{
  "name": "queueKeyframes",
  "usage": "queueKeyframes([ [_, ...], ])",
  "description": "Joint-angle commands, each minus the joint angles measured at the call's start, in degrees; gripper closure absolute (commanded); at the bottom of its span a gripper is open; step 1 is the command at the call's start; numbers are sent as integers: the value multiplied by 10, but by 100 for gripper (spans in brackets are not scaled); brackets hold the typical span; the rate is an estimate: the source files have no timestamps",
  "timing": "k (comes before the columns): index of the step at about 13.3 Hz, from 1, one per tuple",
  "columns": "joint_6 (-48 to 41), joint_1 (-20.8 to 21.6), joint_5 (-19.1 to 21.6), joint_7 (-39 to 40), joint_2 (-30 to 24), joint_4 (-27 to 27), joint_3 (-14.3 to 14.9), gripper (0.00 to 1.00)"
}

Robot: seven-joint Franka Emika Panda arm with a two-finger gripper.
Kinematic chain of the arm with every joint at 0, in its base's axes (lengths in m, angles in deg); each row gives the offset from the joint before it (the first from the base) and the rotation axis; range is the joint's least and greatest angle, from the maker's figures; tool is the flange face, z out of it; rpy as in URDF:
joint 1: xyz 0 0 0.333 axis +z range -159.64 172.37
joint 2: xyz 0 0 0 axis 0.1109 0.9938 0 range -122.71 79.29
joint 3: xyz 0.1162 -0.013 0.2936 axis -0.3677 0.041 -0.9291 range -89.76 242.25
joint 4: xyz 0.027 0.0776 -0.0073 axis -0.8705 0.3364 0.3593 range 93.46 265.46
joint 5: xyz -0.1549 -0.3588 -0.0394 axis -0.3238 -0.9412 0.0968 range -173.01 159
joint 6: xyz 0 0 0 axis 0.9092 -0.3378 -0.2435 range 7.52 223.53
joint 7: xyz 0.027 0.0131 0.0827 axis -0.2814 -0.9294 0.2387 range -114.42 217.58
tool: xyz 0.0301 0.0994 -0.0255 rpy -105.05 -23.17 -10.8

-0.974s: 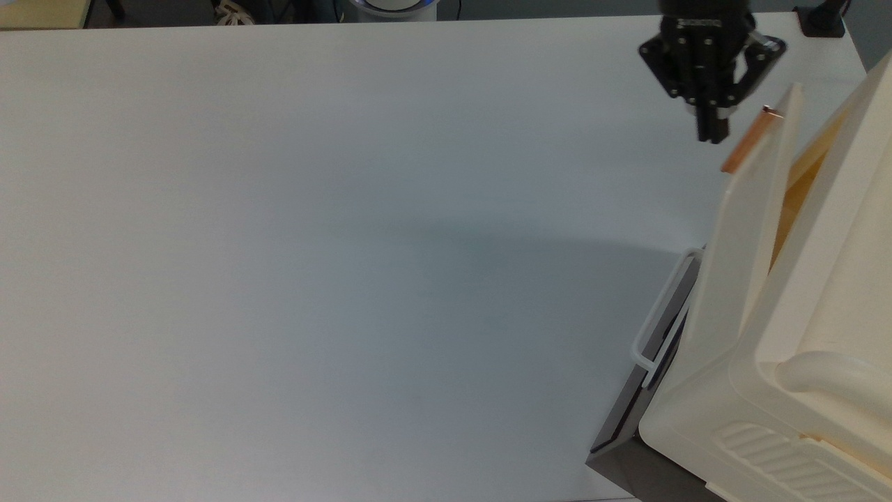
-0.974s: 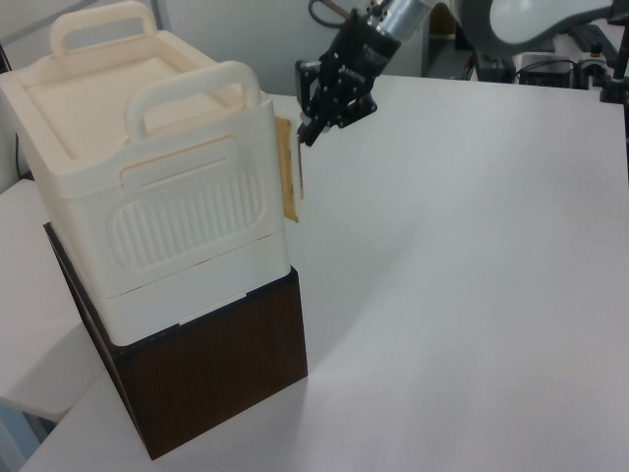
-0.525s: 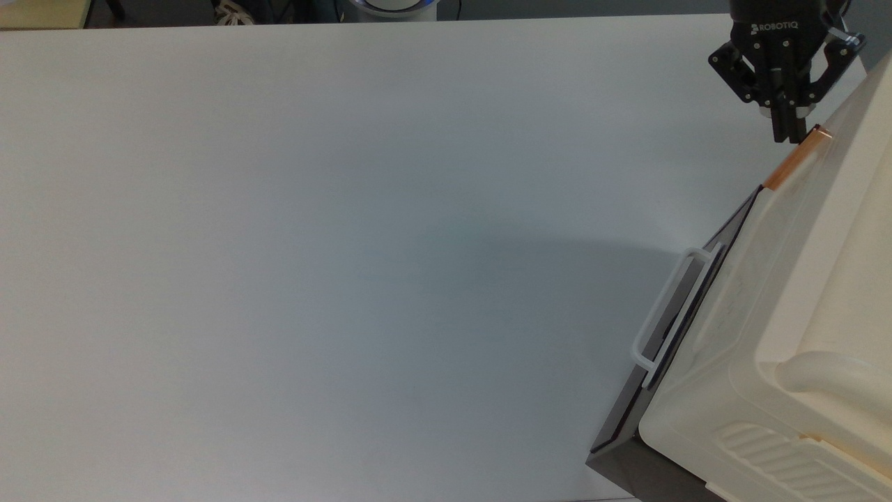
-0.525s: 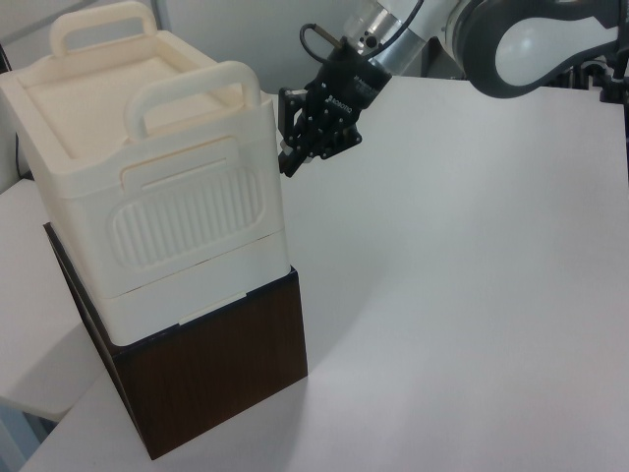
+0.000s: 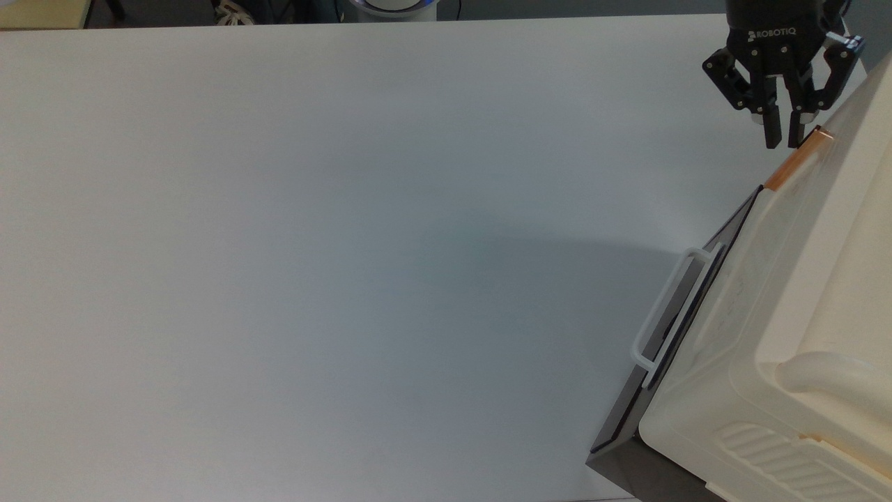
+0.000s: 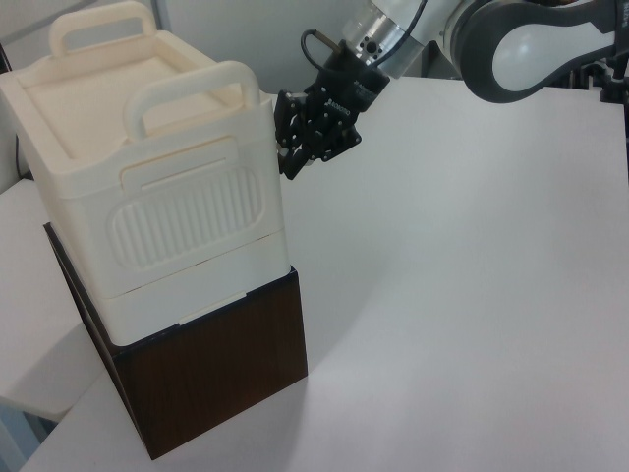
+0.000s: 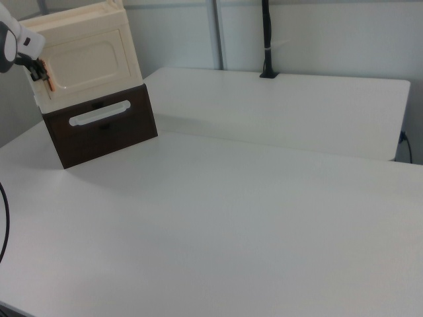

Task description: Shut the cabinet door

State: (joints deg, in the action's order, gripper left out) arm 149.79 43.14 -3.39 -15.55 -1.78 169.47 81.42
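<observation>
- A dark brown unit (image 6: 211, 374) with a white loop handle (image 7: 99, 113) stands at the tabletop's (image 5: 313, 244) near right corner in the top view, serving as a base that lifts the cabinet (image 6: 147, 197) off the surface.
- The cream cabinet sits stacked on that base, running along the right edge of the tabletop in the top view, its front facing the open surface.
- The cabinet door (image 7: 89, 61) lies flush in the cabinet's front, its recessed face toward the table in the right view; judged from this, the closing push looks complete.
- The orange-brown handle (image 5: 794, 162) marks the door's free edge, the far end of the front in the top view, where a push would have most leverage.
- The gripper (image 5: 782, 143) hovers just beside that handle's far tip, fingers slightly parted and grasping nothing, apparently letting go now the door is seated.
</observation>
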Motion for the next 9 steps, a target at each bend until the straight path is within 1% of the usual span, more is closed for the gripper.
queueKeyframes([
  [1,-88,-40,-2,148,-53,60,-16,68],
  [2,-139,-47,-1,201,-63,59,-16,67],
  [3,-212,-63,2,292,-81,61,-16,62],
  [4,-266,-77,2,343,-91,62,-16,56],
  [5,-314,-92,2,387,-99,62,-16,49],
  [7,-401,-138,1,470,-121,67,-16,26],
  [9,-468,-192,-4,537,-144,69,-21,13],
])
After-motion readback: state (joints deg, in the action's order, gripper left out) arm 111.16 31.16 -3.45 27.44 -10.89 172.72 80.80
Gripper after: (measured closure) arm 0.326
